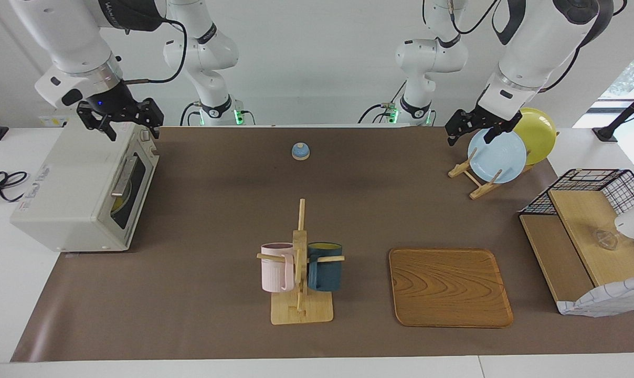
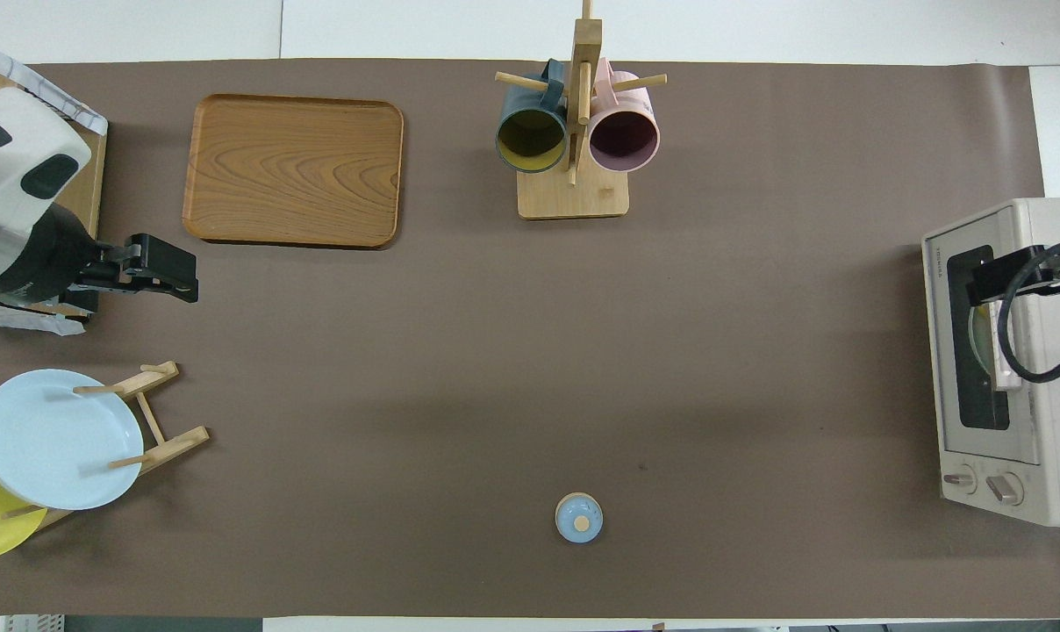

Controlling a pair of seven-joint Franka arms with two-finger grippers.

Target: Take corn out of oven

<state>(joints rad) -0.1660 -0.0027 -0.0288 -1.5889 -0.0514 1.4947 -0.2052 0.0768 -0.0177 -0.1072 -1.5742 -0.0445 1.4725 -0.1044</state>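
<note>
oven (image 1: 81, 194) sits at the right arm's end of the table, door shut, bar handle (image 1: 124, 176) across the dark glass. corn (image 1: 118, 202) only shows as a yellow patch through the glass, inside the oven on the rack; shape not clear from here. in the overhead view the same yellow (image 2: 982, 338) shows through the door window.

right gripper (image 1: 130, 126) is up in the air over the top of the oven, over the edge above the door, not touching the handle. fingers spread apart, nothing between them. corn is below it, inside, with the closed door between corn and claw. in the overhead view the right gripper (image 2: 986, 274) overlaps the door window.

left gripper (image 1: 479, 128) hangs high up at the left arm's end, farther from the robots than the plate rack with the light blue plate (image 1: 498, 157); fingers apart, empty. this arm waits. yellow plate (image 1: 538, 134) stands in the same rack, nearer the robots than the blue one.

mid table: mug tree (image 1: 300, 273) with pink mug (image 1: 276, 268) and dark blue mug (image 1: 325, 268), wooden tray (image 1: 448, 286) beside it toward the left arm's end, small blue lid (image 1: 300, 151) nearer the robots. wire basket shelf (image 1: 584, 236) at the left arm's end.
</note>
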